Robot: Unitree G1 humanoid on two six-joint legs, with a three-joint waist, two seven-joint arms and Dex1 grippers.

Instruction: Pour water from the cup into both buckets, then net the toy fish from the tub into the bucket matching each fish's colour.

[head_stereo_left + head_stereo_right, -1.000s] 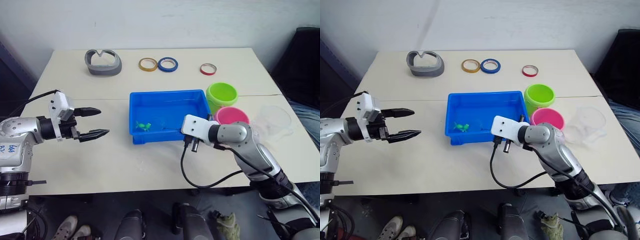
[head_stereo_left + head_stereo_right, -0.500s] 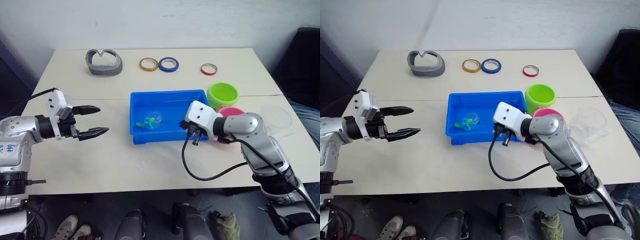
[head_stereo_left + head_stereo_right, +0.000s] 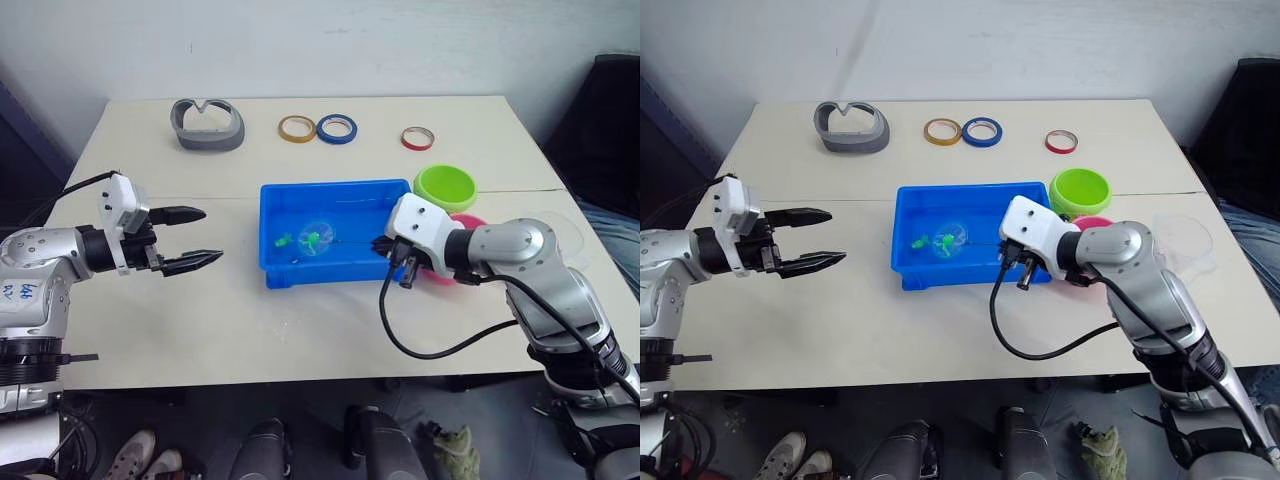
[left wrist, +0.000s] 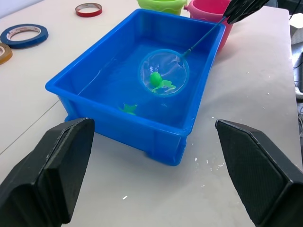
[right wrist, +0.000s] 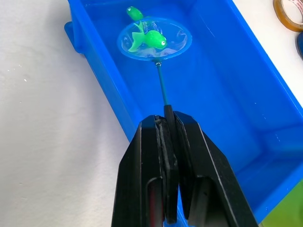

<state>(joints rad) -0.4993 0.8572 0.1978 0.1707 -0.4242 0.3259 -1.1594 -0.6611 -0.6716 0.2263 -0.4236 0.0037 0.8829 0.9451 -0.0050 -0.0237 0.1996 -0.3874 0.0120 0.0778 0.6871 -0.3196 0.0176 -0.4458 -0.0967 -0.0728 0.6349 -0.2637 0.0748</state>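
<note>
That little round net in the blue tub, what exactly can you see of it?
The net is a small round hoop with a blue rim and a see-through, pale mesh, on a thin dark stick handle. The right gripper is shut on the end of that handle. The hoop sits inside the blue tub, with a green toy fish lying in it. A second green fish lies in the tub just outside the rim.
</note>
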